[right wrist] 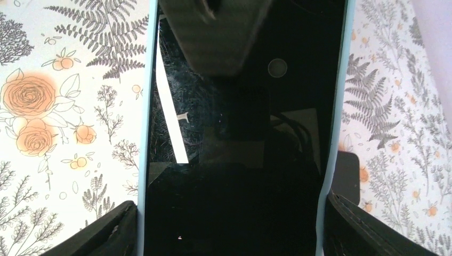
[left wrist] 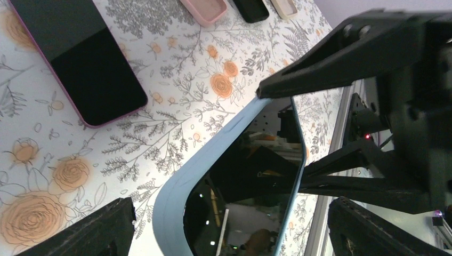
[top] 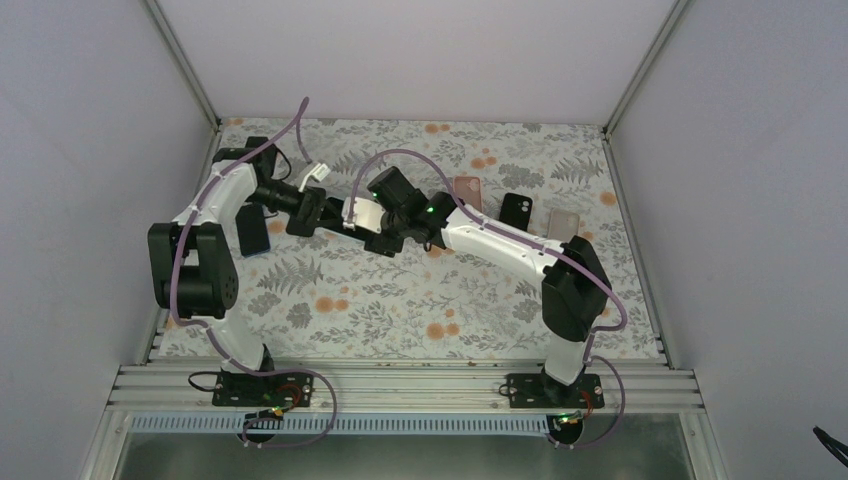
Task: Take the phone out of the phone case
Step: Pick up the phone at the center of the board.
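Observation:
A phone with a dark screen sits in a light blue case (top: 350,213), held above the table between both arms. In the right wrist view the phone (right wrist: 240,160) fills the frame. My right gripper (right wrist: 229,224) is shut on it, with both fingers (right wrist: 106,232) pressed against the case's long edges. In the left wrist view the blue case (left wrist: 176,197) has its near end between the fingers (left wrist: 85,232) of my left gripper (left wrist: 229,224). There is a gap on each side, so that gripper is open. The right gripper (top: 378,228) holds the far end.
A second phone in a pink case (left wrist: 80,58) lies screen up on the floral table (top: 400,300), left of the grippers. Three empty cases lie at the back right: pink (top: 468,190), black (top: 517,210) and pale beige (top: 563,220). Frame posts and walls border the table.

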